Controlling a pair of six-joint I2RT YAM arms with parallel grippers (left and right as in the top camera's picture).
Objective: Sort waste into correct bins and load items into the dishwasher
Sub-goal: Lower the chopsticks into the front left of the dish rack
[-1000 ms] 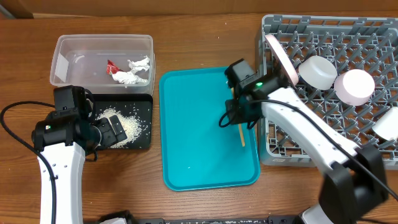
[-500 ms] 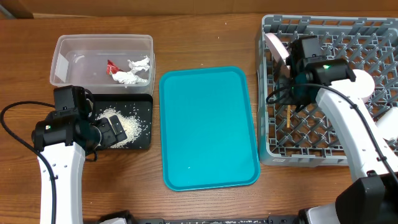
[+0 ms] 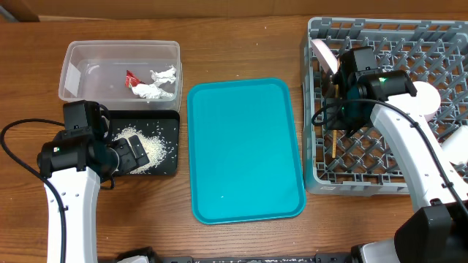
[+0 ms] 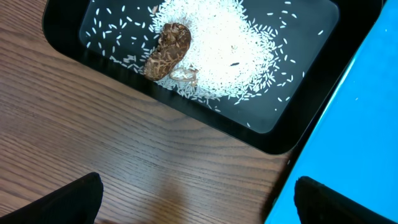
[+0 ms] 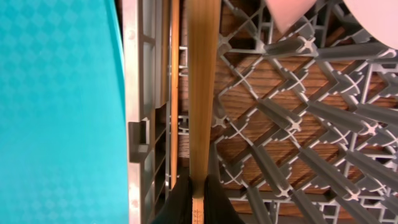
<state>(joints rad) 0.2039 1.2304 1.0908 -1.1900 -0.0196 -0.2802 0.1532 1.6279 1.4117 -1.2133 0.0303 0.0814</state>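
My right gripper [image 3: 335,117] is shut on a wooden chopstick [image 5: 203,87] and holds it over the left edge of the grey dish rack [image 3: 380,172]. The chopstick shows in the overhead view [image 3: 333,142]. A second chopstick [image 5: 175,93] lies along the rack's left wall. A white plate [image 3: 325,58], two bowls [image 3: 374,84] [image 3: 418,100] and a cup [image 3: 458,146] sit in the rack. My left gripper [image 4: 199,208] is open and empty over wood beside the black tray [image 4: 292,134], which holds rice [image 4: 230,43] and a brown scrap [image 4: 168,50]. The clear tub [image 3: 80,55] holds a red wrapper [image 3: 131,77] and tissue [image 3: 157,86].
The teal serving tray [image 3: 245,150] lies between the black tray [image 3: 170,146] and the rack, with a few specks on it. The left arm [image 3: 69,175] stands at the front left. Bare wood runs along the table's front.
My right gripper carried the chopstick from the teal tray over to the rack, then shifted a little left and down along the rack's left side. The left arm has not moved.
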